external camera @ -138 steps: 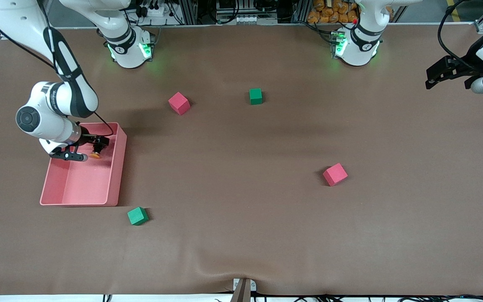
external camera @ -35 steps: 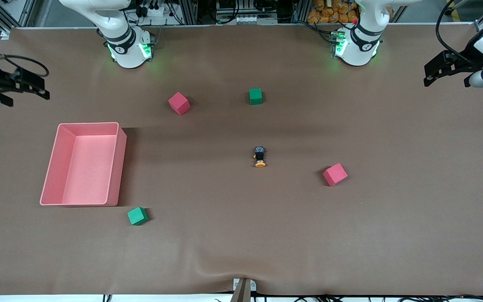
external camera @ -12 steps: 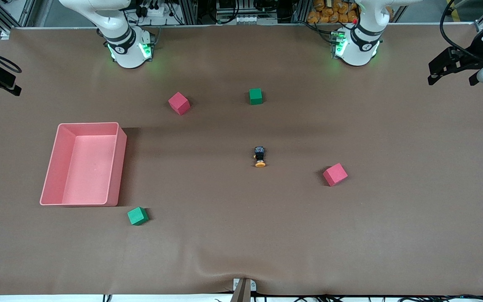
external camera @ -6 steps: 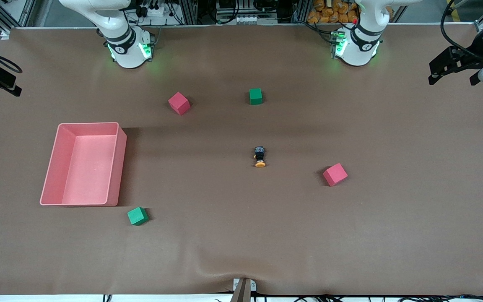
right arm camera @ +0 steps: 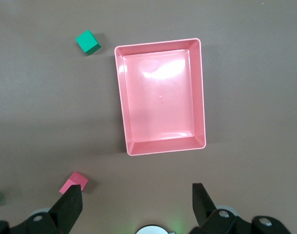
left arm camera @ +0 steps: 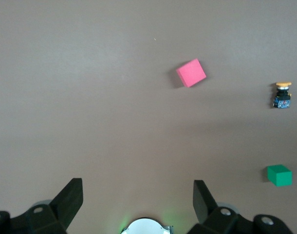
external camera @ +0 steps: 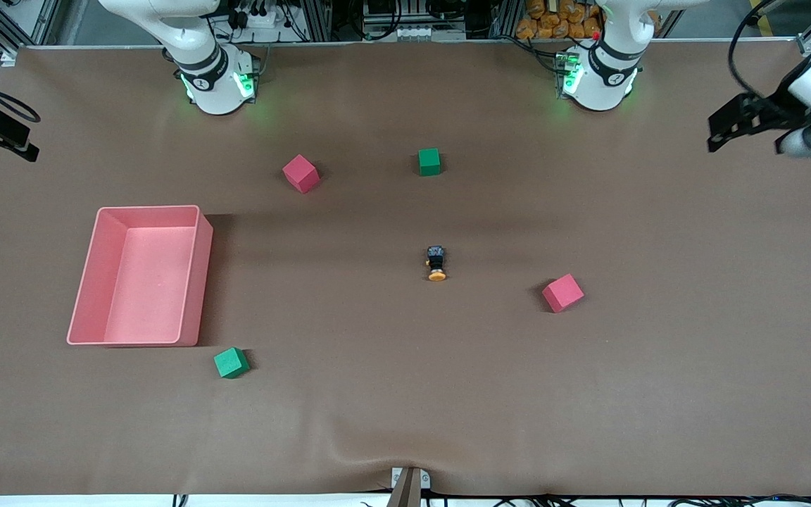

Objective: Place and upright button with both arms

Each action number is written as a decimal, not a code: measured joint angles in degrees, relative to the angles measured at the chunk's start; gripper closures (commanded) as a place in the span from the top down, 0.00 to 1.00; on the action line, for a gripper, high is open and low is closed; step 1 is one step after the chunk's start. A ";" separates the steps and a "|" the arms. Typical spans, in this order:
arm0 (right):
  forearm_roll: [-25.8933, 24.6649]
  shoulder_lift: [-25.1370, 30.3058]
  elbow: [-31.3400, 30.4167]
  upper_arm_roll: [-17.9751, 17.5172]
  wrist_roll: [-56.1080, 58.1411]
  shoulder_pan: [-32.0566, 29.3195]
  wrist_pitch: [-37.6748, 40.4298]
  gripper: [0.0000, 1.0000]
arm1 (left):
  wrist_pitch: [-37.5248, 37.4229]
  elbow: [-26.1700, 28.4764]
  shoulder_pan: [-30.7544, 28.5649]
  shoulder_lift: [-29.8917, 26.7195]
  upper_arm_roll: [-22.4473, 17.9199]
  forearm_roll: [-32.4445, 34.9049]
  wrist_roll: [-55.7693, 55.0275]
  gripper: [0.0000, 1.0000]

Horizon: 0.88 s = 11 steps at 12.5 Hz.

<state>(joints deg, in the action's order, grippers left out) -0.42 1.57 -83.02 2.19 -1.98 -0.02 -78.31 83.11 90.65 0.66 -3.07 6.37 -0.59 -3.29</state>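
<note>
The button [external camera: 436, 263] lies on its side in the middle of the brown table [external camera: 405, 422], orange cap pointing toward the front camera, black body toward the robot bases. Nothing is touching it.

The left gripper [external camera: 726, 127] hangs high over the table edge at the left arm's end, well apart from the button, and its fingers [left arm camera: 68, 202] are spread wide with nothing between them. In the left wrist view, the table below that gripper carries a red cube [left arm camera: 191, 73], the button [left arm camera: 282, 95] and a green cube [left arm camera: 279, 175], all well clear of the fingers.

The right gripper [external camera: 1, 130] hangs over the table edge at the right arm's end, also far from the button. Its fingers [right arm camera: 70, 204] stand wide apart and empty. Under it, in the right wrist view, sits the pink tray [right arm camera: 160, 145], open and with nothing in it, a green cube [right arm camera: 87, 42] just beside one tray corner and a red cube [right arm camera: 73, 183] close to one fingertip in that view.

In the front view, the nearest red cube [external camera: 562, 293] sits between the button and the left gripper's end, a little nearer the camera than the button.
</note>
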 measured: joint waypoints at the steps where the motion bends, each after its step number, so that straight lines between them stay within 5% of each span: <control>1: 0.00 0.00 0.02 -0.16 0.00 0.22 0.69 1.00 | 0.25 -0.42 0.54 2.06 0.31 -1.50 0.00 1.00; 11: 0.03 -0.01 0.26 0.73 -0.36 -0.02 -0.88 1.00 | 17.23 -4.76 19.20 30.84 1.70 -3.62 -8.71 1.00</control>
<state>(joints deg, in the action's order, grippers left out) -0.39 1.56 -82.75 2.92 -2.34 -0.04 -79.18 100.34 85.90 19.86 27.77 8.07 -4.21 -11.99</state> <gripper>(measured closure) 0.000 0.000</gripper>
